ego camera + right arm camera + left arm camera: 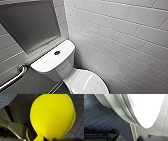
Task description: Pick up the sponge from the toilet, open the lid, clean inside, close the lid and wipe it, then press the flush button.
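White toilet (pixel 65 65) in a corner of white-tiled wall (pixel 120 37), seen from above. Tank top closed, with the dark round flush button (pixel 57 52) set in its middle. Lid (pixel 85 82) down flat over the bowl, so nothing of the inside to be seen. Metal grab bar (pixel 14 78) fixed on the wall beside the tank, and above it a grey recessed panel (pixel 30 23). Strip of dark floor (pixel 60 89) just beside the bowl.

From the left wrist, very close to the lid's glossy white surface (pixel 146 109), lying shut on the rim beneath. Dark blue tiled floor (pixel 99 120) below the bowl, white tiles at the far side. Left pincer (pixel 131 138) perhaps the dark shapes at the frame edge; open or closed, cannot tell.

From the right wrist, bright yellow sponge (pixel 52 116) large and bulging, squeezed to a narrow neck where the right pincer (pixel 40 138) is clamped on it. Held off the toilet, with small-tiled floor (pixel 78 124) behind it and grey robot parts (pixel 18 115) alongside.
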You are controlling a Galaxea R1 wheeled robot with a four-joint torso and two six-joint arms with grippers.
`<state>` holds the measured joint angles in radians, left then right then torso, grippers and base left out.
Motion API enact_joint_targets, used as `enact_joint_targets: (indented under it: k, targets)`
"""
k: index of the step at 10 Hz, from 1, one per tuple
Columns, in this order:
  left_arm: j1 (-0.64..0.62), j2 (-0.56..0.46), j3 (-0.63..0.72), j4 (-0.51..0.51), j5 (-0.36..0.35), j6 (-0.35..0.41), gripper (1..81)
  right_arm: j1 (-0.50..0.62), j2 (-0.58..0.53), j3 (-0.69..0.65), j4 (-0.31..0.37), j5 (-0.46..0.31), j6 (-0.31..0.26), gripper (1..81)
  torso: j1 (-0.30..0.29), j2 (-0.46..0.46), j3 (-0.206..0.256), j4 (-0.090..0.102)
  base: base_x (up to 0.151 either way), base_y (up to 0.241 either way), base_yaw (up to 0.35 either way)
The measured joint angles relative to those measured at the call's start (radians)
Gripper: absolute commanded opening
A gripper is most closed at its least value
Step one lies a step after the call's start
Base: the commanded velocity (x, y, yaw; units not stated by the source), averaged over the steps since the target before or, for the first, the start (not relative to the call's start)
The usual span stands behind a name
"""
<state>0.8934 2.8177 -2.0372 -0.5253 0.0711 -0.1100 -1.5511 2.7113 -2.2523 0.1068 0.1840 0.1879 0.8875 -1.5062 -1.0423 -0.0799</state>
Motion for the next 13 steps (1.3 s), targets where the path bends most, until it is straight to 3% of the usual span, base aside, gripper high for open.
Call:
enact_joint_targets:
  k: [3,7,13]
  targets:
    - [-0.022,0.004,-0.009,-0.006,-0.016,-0.006,81.1,-0.039,0.065,-0.08,0.001,0.003,0.002,1.0,0.0,0.0,0.0,0.0,0.0,0.0,0.0]
    - [-0.033,0.011,-0.085,-0.01,-0.022,-0.125,81.1,-0.08,0.072,-0.087,0.0,0.013,0.003,1.0,0.0,0.0,0.0,0.0,0.0,0.0,0.0]
    - [-0.061,0.01,-0.042,-0.044,-0.023,-0.135,81.1,-0.073,0.102,-0.128,0.0,0.017,0.003,1.0,0.0,0.0,0.0,0.0,0.0,0.0,0.0]
